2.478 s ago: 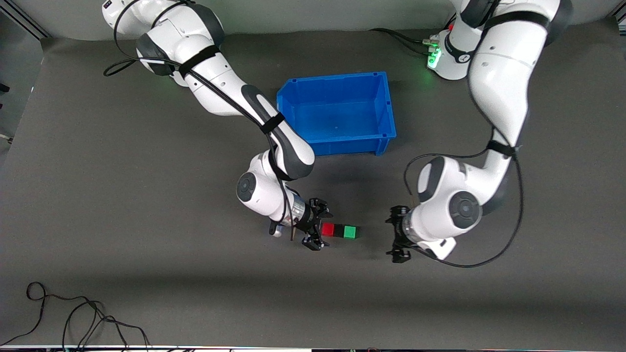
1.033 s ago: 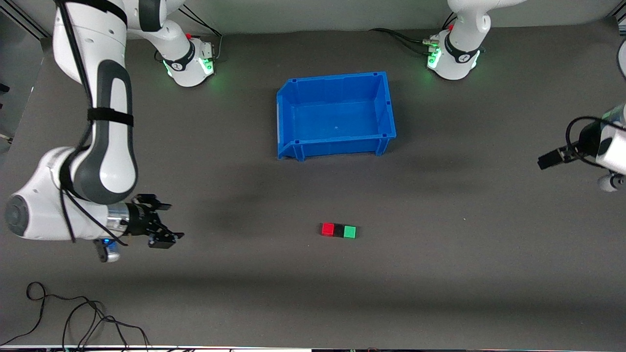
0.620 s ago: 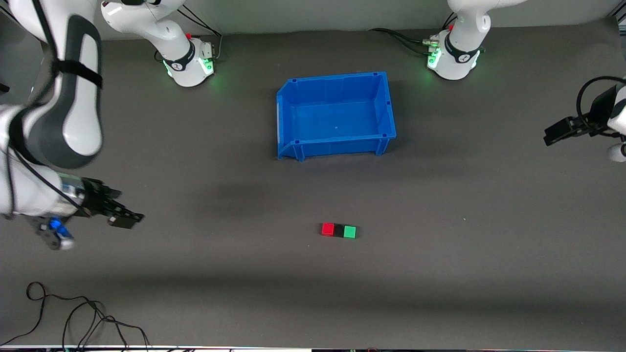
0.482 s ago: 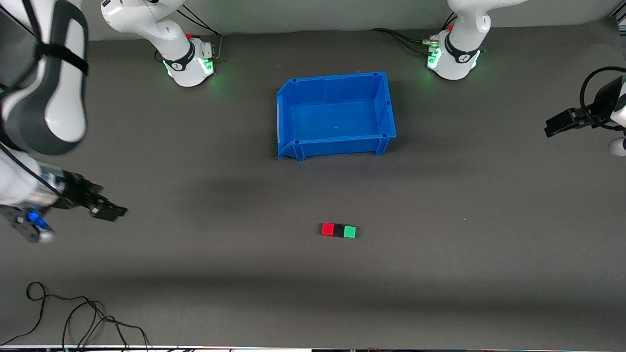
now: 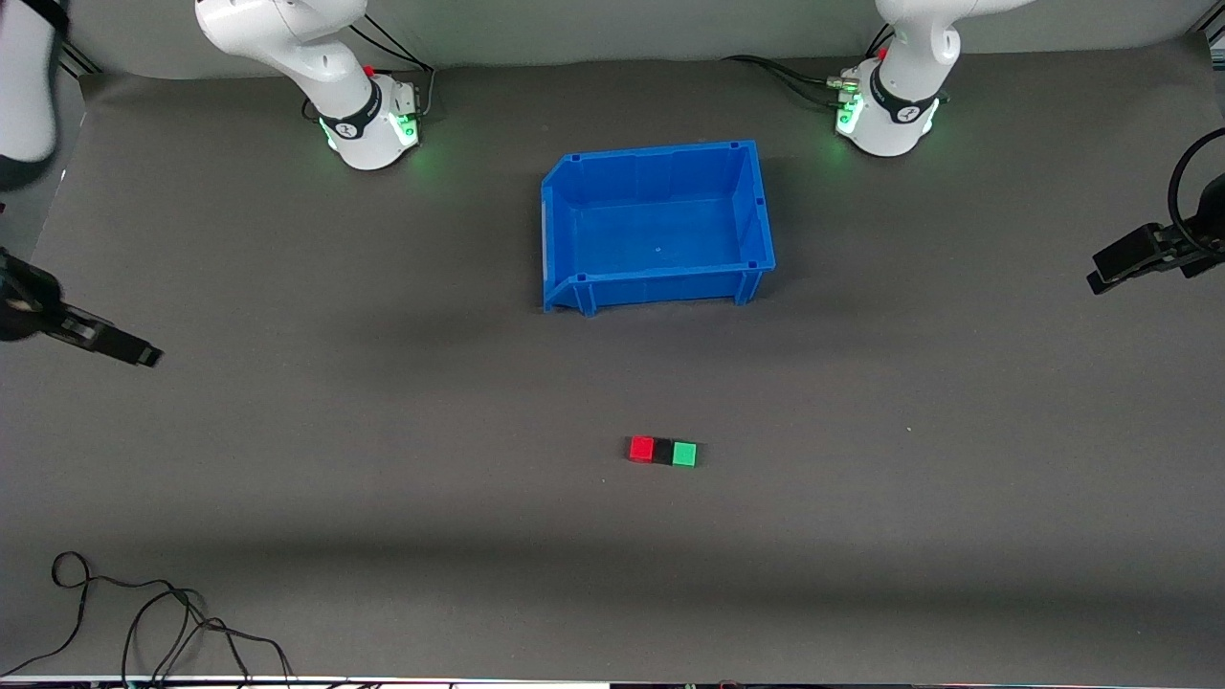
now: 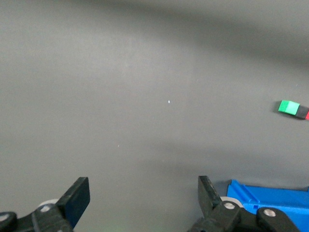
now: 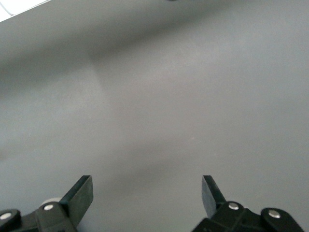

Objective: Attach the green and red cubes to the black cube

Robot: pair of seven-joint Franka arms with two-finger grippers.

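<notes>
Grey table (image 5: pixel 383 536): red cube (image 5: pixel 641 449), black cube (image 5: pixel 662 452), green cube (image 5: pixel 684 454) joined in a row; left gripper (image 6: pixel 144 195) over its end of the table and right gripper (image 7: pixel 147 192) over its own end, both wide and empty; only a stray arm sweep could part the row.

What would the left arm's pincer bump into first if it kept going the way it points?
Probably just the bare grey table. The open left pincer has nothing ahead; the cube row and blue bin sit off to the side.
</notes>
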